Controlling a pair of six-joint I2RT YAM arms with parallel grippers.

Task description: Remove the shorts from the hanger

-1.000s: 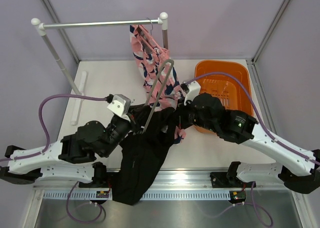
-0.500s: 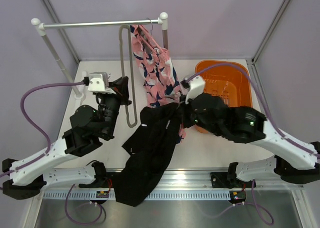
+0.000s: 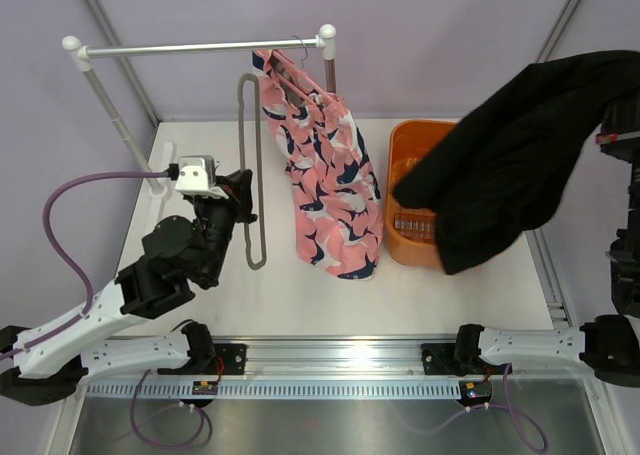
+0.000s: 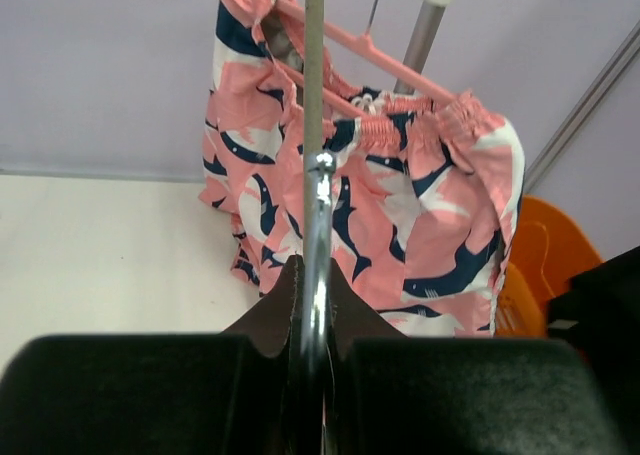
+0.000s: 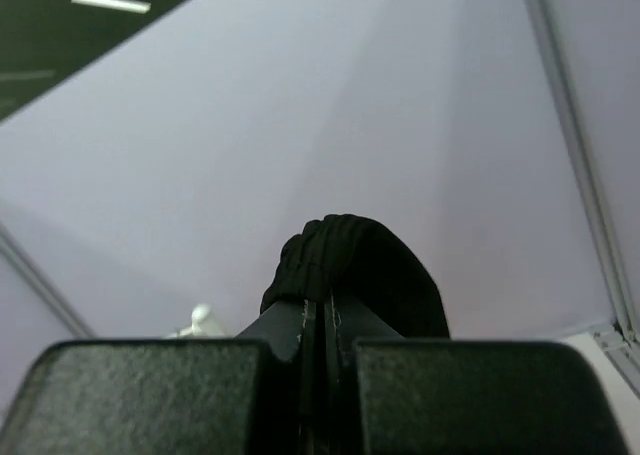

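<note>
Black shorts (image 3: 520, 165) pinched in raised right end effector (image 5: 322, 310), left end effector (image 4: 310, 290) clamping grey hanger (image 4: 313, 75)

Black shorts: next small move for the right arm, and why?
Probably move the right end effector further right, beyond the orange basket, then release. The black shorts hang from it, free of the grey hanger, which the left end effector holds well apart, and they drape above the basket.

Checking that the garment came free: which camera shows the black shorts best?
Top external: the black shorts show whole, held up in the air and overlapping the orange basket in that view. Right wrist shows only a pinched fold in the shut right gripper. Left wrist catches just a dark corner at its right edge.
</note>
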